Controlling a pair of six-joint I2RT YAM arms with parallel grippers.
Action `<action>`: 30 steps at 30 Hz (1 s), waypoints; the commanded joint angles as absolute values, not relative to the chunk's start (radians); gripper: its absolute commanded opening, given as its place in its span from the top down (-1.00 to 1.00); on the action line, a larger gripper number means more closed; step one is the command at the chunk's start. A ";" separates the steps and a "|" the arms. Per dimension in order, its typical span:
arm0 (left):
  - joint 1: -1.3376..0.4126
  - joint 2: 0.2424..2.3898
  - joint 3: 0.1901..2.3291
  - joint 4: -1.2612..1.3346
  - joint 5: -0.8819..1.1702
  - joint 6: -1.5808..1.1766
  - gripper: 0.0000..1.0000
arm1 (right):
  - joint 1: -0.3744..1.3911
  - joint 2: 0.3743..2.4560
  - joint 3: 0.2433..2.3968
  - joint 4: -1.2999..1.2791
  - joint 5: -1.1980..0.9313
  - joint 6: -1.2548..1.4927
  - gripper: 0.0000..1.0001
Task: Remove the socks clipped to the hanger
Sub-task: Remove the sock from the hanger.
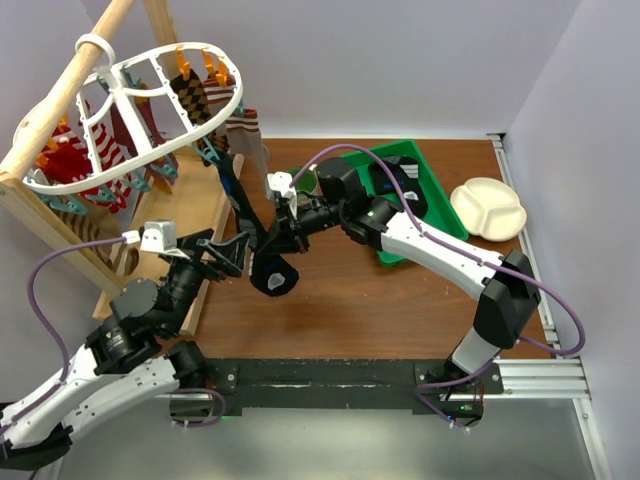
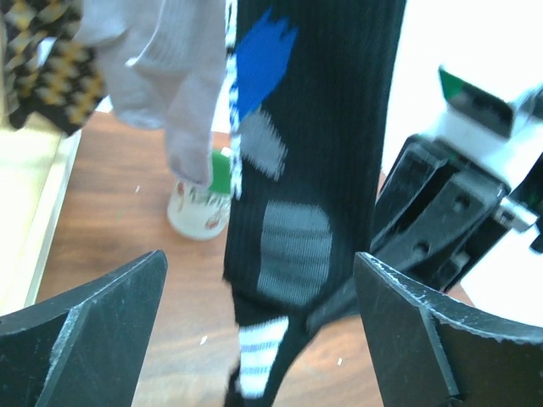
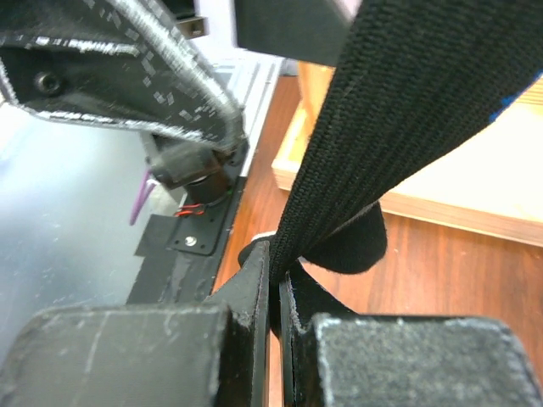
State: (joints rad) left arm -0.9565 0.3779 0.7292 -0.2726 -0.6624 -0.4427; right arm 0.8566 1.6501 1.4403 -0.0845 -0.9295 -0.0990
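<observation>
Left wrist: black ribbed sock (image 2: 339,127) bears blue and grey patches.

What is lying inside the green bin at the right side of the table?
Dark fabric pieces, probably socks, lie in the green bin. The right arm crosses over its near end, so whatever lies there is covered, and their number cannot be told.

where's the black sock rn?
Top view, centre-left: black sock stretches down from the hanger, pinched in the shut jaws of the right gripper, open left gripper beside it.
</observation>
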 commanded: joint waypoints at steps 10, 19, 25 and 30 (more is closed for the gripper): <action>-0.925 0.505 0.704 0.112 -0.638 -0.290 -1.00 | 0.856 1.634 1.463 -0.094 -1.080 -0.110 1.00; -0.838 0.600 0.727 0.155 -0.557 -0.308 -0.97 | 0.856 1.637 1.466 -0.086 -1.088 -0.103 1.00; -0.807 0.621 0.710 0.201 -0.505 -0.325 -0.35 | 0.856 1.644 1.470 -0.087 -1.078 -0.100 1.00; -0.807 0.620 0.707 0.212 -0.479 -0.325 0.29 | 0.856 1.660 1.479 -0.086 -1.063 -0.095 1.00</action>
State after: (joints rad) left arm -0.8154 0.6254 0.7044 0.1326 -0.5060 -0.3264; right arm 0.8562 1.6501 1.4403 -0.0898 -1.0435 -0.0982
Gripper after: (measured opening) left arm 0.452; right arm 0.026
